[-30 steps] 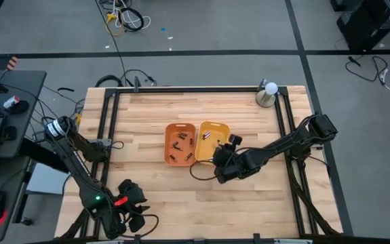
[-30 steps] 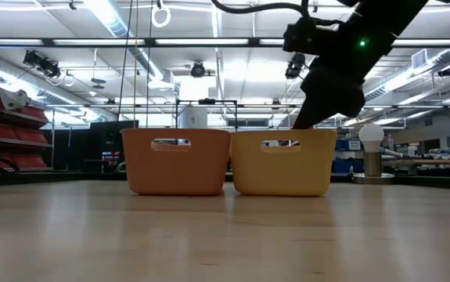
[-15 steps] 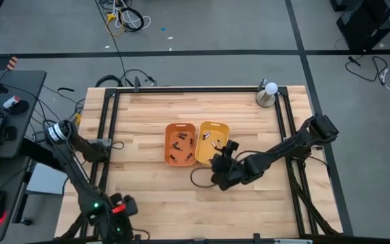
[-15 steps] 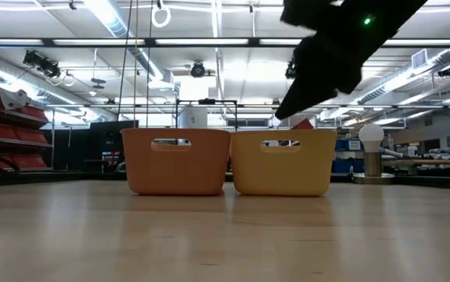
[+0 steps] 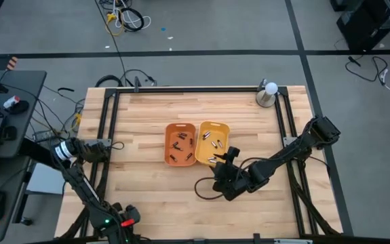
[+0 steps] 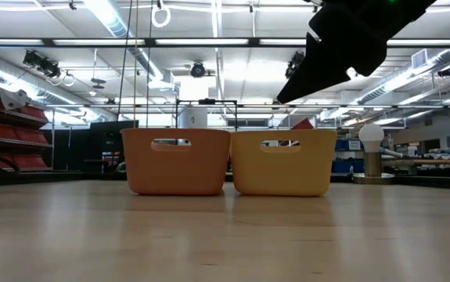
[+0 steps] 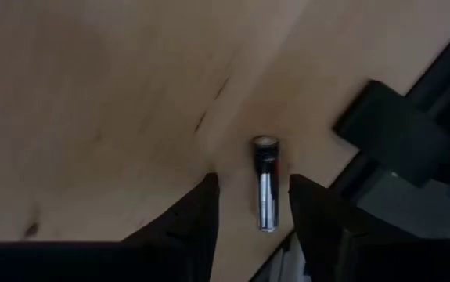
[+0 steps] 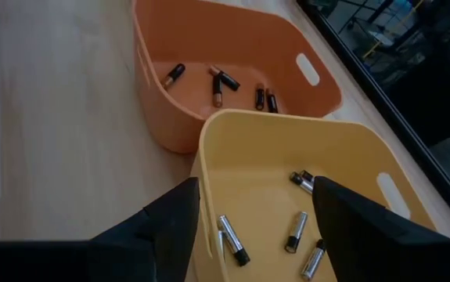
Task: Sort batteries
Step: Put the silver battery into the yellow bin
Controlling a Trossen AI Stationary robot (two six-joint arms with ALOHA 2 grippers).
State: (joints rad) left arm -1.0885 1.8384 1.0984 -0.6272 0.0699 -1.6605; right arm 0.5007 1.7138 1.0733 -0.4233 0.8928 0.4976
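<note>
Lone battery [image 7: 265,184] next, by the look of it: silvery with a dark end, flat on the bare wood of the surface [image 7: 91,94], close to its front-left corner and just beside the dark frame rail [image 7: 401,133] along that edge.

For a clean pick:
- Lower straight down, keeping the battery centred in the gap.
- Close across the barrel, not along it; a round can of this kind probably rolls if nudged from one side first.
- Mind the nearby edge: a push towards the rail could send it off the wood.
- Squeeze near the middle of its length so it does not pivot on the lift.
- Likely bound for the yellow tray [image 8: 342,157], where the other silvery cells [image 8: 232,239] lie; darker cells [image 8: 217,84] sit in the orange tray [image 8: 232,39], touching it at mid-surface.

Relative to the left fingers [image 7: 193,227]: lying between them, lengthwise along the gap, a sliver of wood showing on either side, so straddled but not touched. Spread apart, gripping nothing.

Right fingers [image 8: 170,227]: apart too and empty, hanging over the front rim of the yellow tray, well away from the lone battery.
</note>
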